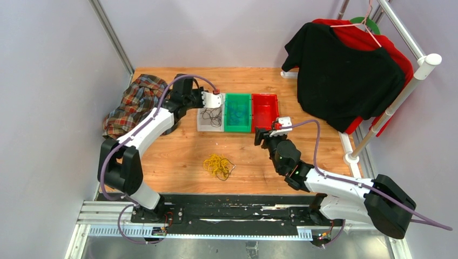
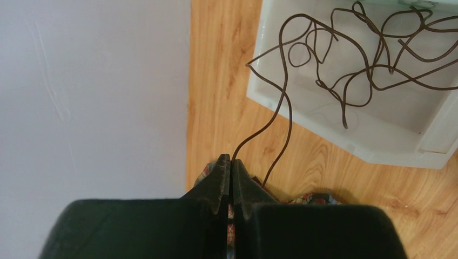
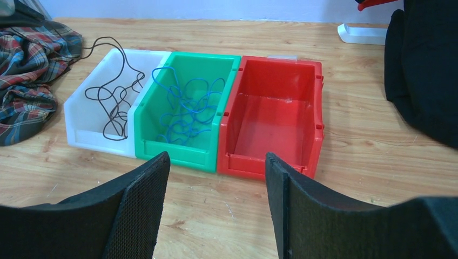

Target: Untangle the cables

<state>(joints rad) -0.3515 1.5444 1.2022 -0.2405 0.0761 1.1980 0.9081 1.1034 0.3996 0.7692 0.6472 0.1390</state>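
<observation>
Pale walls [image 1: 48, 81], wooden tabletop [image 1: 173, 154], white clothes rack [image 1: 429, 63]

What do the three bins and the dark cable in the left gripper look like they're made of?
The white bin, green bin and red bin: moulded hard plastic, semi-gloss, judging by soft highlights on smooth, uniform walls. The dark brown cable, pinched in the left gripper: likely rubber- or plastic-sheathed wire, matte; it bends in loose loops without kinking. Its core isn't visible.

Glossy plastic bins [image 3: 173, 151] — matt wood tbl [image 3: 356, 178]
</observation>
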